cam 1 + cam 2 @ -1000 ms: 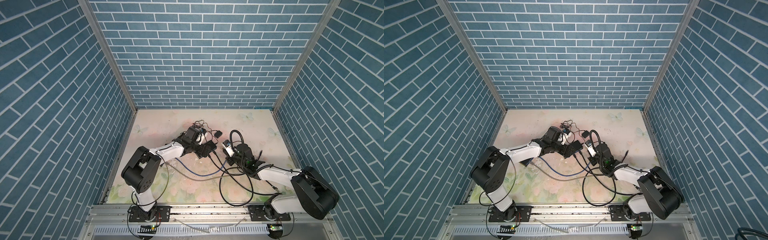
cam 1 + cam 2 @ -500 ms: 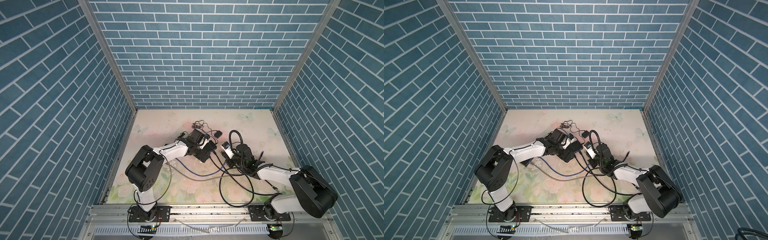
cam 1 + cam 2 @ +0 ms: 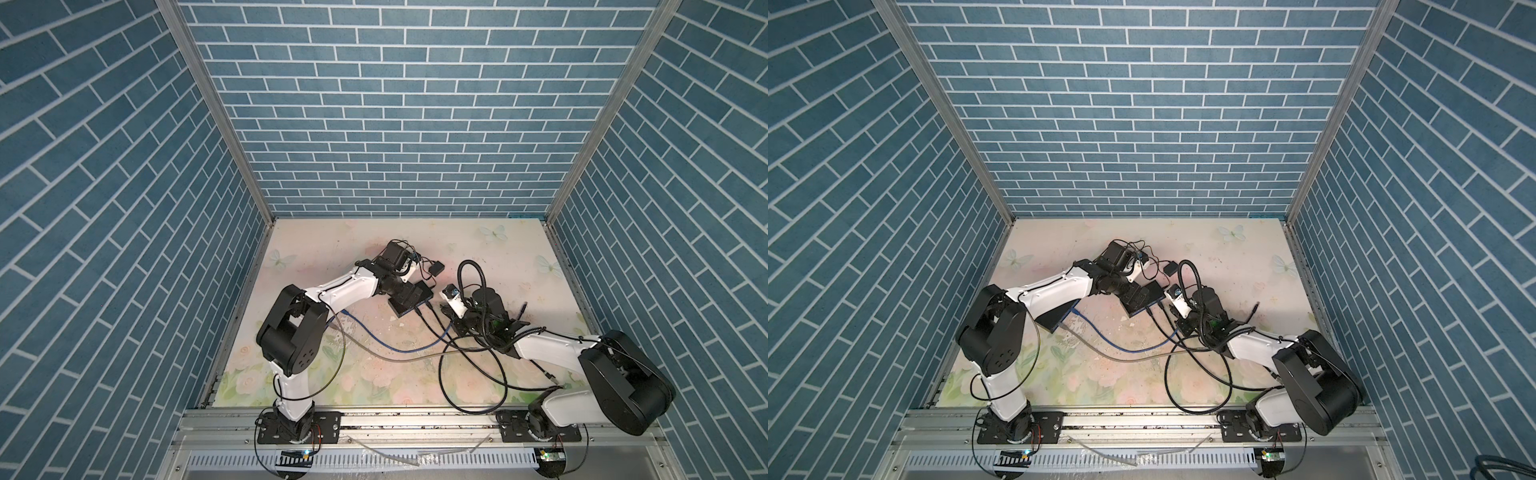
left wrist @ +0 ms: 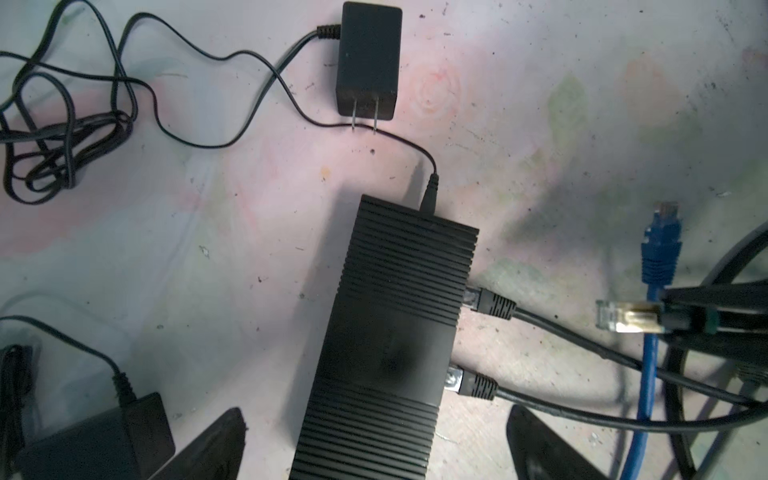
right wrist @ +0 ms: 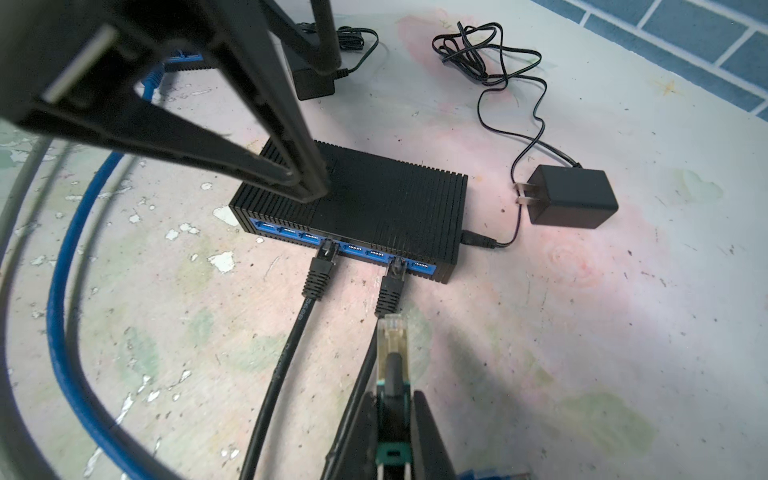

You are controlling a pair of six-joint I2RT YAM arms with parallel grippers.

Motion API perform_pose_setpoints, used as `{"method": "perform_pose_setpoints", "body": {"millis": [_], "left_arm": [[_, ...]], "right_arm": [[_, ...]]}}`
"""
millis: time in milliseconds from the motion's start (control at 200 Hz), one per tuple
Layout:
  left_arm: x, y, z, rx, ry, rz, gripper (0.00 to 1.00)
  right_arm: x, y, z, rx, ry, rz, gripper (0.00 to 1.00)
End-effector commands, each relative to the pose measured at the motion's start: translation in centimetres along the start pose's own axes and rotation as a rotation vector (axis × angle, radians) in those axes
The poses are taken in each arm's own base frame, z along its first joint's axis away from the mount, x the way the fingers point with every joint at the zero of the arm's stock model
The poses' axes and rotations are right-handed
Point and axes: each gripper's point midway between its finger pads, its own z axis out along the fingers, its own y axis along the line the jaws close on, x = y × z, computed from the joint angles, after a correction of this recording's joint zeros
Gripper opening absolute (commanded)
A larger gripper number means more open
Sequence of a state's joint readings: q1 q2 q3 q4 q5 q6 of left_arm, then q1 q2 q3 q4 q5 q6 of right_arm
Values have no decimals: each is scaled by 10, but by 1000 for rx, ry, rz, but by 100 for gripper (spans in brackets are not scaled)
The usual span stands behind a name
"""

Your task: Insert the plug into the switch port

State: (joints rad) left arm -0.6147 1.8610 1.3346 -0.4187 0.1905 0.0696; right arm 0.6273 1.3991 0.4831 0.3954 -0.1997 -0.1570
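The plug (image 5: 392, 336) is clamped by the right claw (image 5: 392, 395) near the switch (image 5: 374, 195). The left claw (image 4: 374, 411) is spread wide, empty.

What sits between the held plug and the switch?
In the right wrist view, a plugged-in black cable's boot lies directly between the plug and the switch.

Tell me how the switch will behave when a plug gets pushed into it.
The switch is a low flat box loose on the table, so it will probably slide, not tip. Two plugged-in cables may tug it. The open left gripper straddles it without touching, so little bracing yet.
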Motion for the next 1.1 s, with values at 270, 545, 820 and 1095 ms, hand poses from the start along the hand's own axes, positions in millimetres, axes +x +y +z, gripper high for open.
{"method": "perform_pose_setpoints", "body": {"millis": [270, 545, 820, 1095], "left_arm": [[-3, -5, 24, 47, 118, 33, 97], [-2, -16, 43, 9, 192, 103, 95], [7, -13, 54, -65, 281, 155, 92], [13, -5, 55, -105, 316, 160, 90]], "right_arm": [[-12, 3, -2, -1, -37, 15, 0], [-10, 4, -4, -1, -44, 23, 0], [-9, 6, -7, -6, -56, 29, 0], [-7, 10, -7, -12, -52, 21, 0]]}}
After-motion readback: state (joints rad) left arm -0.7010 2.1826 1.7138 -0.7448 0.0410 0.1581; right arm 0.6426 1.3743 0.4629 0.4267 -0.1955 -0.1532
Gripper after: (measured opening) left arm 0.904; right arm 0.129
